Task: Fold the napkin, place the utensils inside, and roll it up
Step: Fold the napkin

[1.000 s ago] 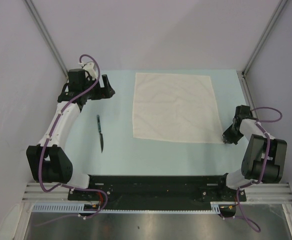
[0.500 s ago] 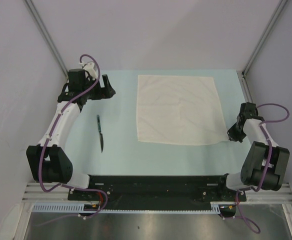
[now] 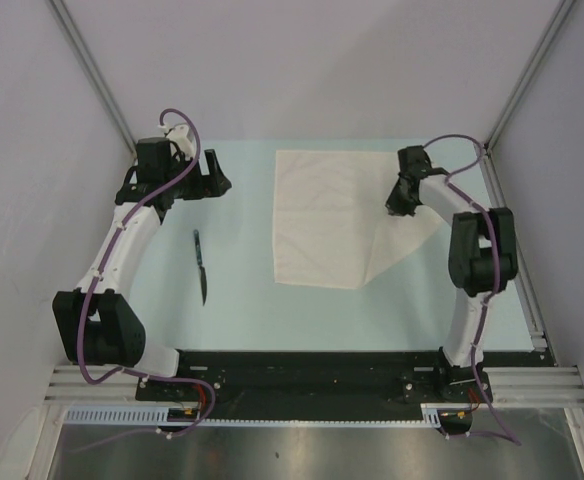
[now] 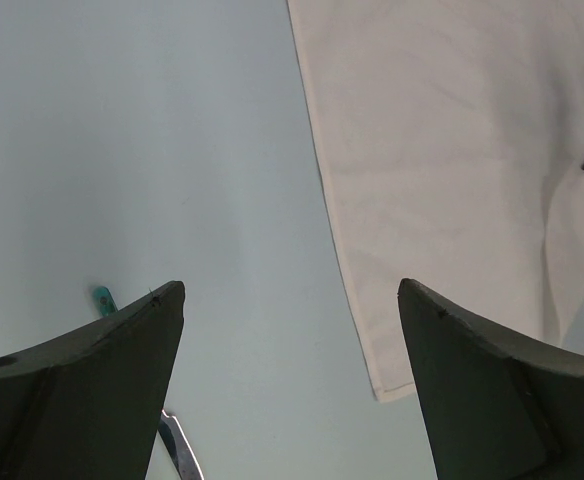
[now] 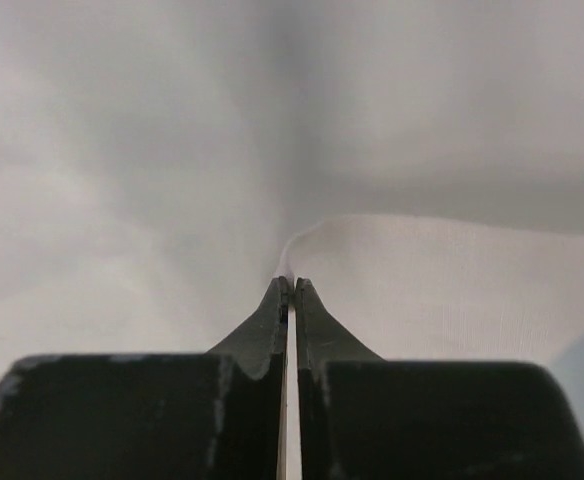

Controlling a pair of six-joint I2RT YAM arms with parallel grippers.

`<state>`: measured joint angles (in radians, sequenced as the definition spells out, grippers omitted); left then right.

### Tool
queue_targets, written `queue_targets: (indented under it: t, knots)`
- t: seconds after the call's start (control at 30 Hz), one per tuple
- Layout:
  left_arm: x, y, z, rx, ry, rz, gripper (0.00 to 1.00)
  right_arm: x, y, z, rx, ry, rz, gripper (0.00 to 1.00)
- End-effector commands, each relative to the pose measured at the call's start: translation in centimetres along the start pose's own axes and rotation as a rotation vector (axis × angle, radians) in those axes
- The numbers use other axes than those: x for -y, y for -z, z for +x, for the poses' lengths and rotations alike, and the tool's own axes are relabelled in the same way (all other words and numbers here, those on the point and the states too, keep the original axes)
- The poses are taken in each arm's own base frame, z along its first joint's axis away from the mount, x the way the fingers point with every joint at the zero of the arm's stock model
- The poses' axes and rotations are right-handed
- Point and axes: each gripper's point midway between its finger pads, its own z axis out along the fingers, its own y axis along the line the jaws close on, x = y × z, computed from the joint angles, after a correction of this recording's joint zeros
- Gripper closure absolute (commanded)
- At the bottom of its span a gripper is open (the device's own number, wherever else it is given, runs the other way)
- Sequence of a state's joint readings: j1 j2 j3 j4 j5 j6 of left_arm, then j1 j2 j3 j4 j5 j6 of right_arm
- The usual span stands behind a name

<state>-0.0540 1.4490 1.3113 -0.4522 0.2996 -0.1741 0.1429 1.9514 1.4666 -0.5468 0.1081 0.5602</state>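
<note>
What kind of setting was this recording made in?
Probably a lab test cell: plain panel walls enclose a pale table, and two robot arms sit bolted to a rail at its edge.

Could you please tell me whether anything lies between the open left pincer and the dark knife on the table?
Nothing visible does. Only bare table separates the left pincer from the knife, which lies nearer the arm bases. The napkin lies off to the right, one corner pinched in the shut right pincer.
</note>
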Motion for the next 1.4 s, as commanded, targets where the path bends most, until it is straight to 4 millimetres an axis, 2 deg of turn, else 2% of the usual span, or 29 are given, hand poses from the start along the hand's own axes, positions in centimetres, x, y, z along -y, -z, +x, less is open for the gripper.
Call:
queue_targets:
  t: [0.0,0.03,0.07,0.1,0.13,0.2,0.23,0.3,0.33,0.47,0.53,0.63,0.67,0.77,0.83,0.87,0.93,0.97,1.0,1.2,1.23,1.37]
  knots:
    - [0.7,1.4,-2.3,0.069,-0.045,0.009,0.09,-8.1,-3.0,-0.8,0.004,0.011,-0.161,1.0]
    - [0.7,1.4,-2.3,0.068,-0.045,0.007,0.09,-10.0,-3.2,-0.4,0.002,0.026,-0.193,1.0]
    - [0.6,1.5,-2.3,0.069,-0.045,0.006,0.09,-11.7,-3.0,-1.5,0.029,0.011,-0.228,1.0]
    - [0.7,1.5,-2.3,0.07,-0.046,0.008,0.08,-13.0,-4.0,-1.0,0.016,0.014,-0.264,1.0]
    - [0.7,1.5,-2.4,0.071,-0.046,0.008,0.09,-14.5,-4.1,-0.6,0.017,0.019,-0.291,1.0]
    - [0.6,1.4,-2.3,0.068,-0.044,0.008,0.09,-16.9,-4.6,-1.0,0.04,0.005,-0.355,1.0]
    - [0.6,1.4,-2.3,0.068,-0.044,0.008,0.09,-17.9,-4.8,-0.6,0.042,0.007,-0.376,1.0]
    - [0.6,1.4,-2.2,0.065,-0.045,0.007,0.09,-20.1,-4.6,-1.2,0.069,-0.017,-0.45,1.0]
    - [0.5,1.3,-2.2,0.063,-0.041,0.007,0.08,-20.6,-5.5,-0.9,0.063,-0.025,-0.465,1.0]
    - [0.5,1.2,-2.1,0.06,-0.04,0.006,0.08,-24.3,-5.9,-1.2,0.088,-0.094,-0.612,1.0]
    - [0.5,1.3,-2.1,0.061,-0.041,0.007,0.08,-25.4,-6.6,-1.1,0.081,-0.15,-0.656,1.0]
    - [0.5,1.1,-2.0,0.055,-0.039,0.007,0.09,-28.1,-5.8,-2.4,0.115,-0.196,-0.764,1.0]
    - [0.4,1.0,-1.9,0.054,-0.037,0.007,0.08,-28.6,-6.5,-2.1,0.111,-0.204,-0.783,1.0]
    - [0.4,0.9,-1.9,0.051,-0.037,0.007,0.09,-30.7,-6.6,-2.4,0.132,-0.228,-0.842,1.0]
    - [0.3,0.8,-1.9,0.05,-0.037,0.007,0.09,-31.9,-6.5,-2.5,0.142,-0.239,-0.868,1.0]
    - [0.3,0.8,-1.8,0.047,-0.036,0.006,0.09,-33.0,-5.5,-3.4,0.163,-0.251,-0.902,1.0]
    - [0.3,0.7,-1.6,0.041,-0.031,0.007,0.08,-33.6,-6.6,-2.7,0.155,-0.261,-0.905,1.0]
    - [0.2,0.6,-1.6,0.039,-0.03,0.006,0.09,-34.4,-5.8,-3.5,0.173,-0.276,-0.936,1.0]
    - [0.2,0.6,-1.6,0.038,-0.031,0.008,0.09,-34.4,-6.5,-3.2,0.17,-0.284,-0.933,1.0]
    - [0.2,0.3,-1.2,0.022,-0.027,0.013,0.09,-35.8,-5.8,-4.3,0.252,-0.345,-0.979,1.0]
    - [0.3,0.2,-1.3,0.023,-0.026,0.015,0.09,-35.9,-6.2,-4.1,0.255,-0.348,-0.98,1.0]
    - [0.2,0.1,-1.1,0.017,-0.024,0.014,0.09,-37.1,-5.3,-4.4,0.317,-0.385,-1.029,1.0]
